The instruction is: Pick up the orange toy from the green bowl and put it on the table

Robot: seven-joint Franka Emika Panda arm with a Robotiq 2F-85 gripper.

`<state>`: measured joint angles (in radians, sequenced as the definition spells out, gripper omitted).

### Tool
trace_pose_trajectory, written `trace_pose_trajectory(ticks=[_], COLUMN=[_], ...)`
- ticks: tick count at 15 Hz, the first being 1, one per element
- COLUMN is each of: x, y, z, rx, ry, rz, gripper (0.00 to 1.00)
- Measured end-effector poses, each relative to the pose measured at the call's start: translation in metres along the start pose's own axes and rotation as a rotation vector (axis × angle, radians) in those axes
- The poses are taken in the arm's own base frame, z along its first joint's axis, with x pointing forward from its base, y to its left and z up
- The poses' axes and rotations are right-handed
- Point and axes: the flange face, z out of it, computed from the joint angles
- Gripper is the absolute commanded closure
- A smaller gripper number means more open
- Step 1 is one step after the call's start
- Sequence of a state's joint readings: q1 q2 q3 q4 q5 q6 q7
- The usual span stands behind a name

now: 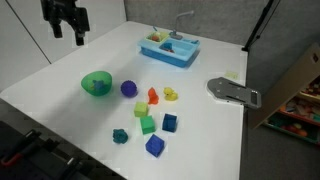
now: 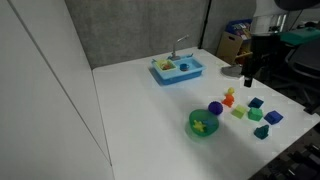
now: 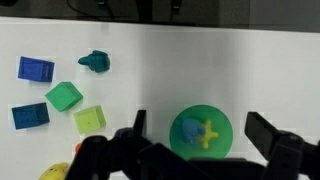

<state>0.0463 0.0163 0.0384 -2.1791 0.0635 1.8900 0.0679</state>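
The green bowl (image 1: 96,83) sits on the white table (image 1: 60,70); it also shows in the other exterior view (image 2: 203,125) and in the wrist view (image 3: 200,133). It holds a yellow star-shaped toy (image 3: 207,134) and a blue piece (image 3: 187,130), with no orange toy in it. The orange toy (image 1: 153,95) stands on the table beside a small yellow toy (image 1: 170,94), apart from the bowl; both exterior views show it (image 2: 229,97). My gripper (image 3: 200,125) (image 1: 65,25) is open and empty, high above the bowl.
A purple ball (image 1: 128,88) lies between the bowl and the orange toy. Green, blue and teal blocks (image 1: 147,124) are scattered near the front edge. A blue sink tray (image 1: 170,48) stands at the back. A grey flat object (image 1: 232,92) lies at the table's edge.
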Motion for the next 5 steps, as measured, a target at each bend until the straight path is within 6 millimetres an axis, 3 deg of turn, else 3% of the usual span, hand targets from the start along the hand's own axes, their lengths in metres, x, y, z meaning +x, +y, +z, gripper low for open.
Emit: trace_pose_trajectory(ticks=[5], x=[-0.022], y=[-0.021], z=[-0.025], rx=[-0.008], ry=[0.011], rz=[-0.041], gripper=[0.00])
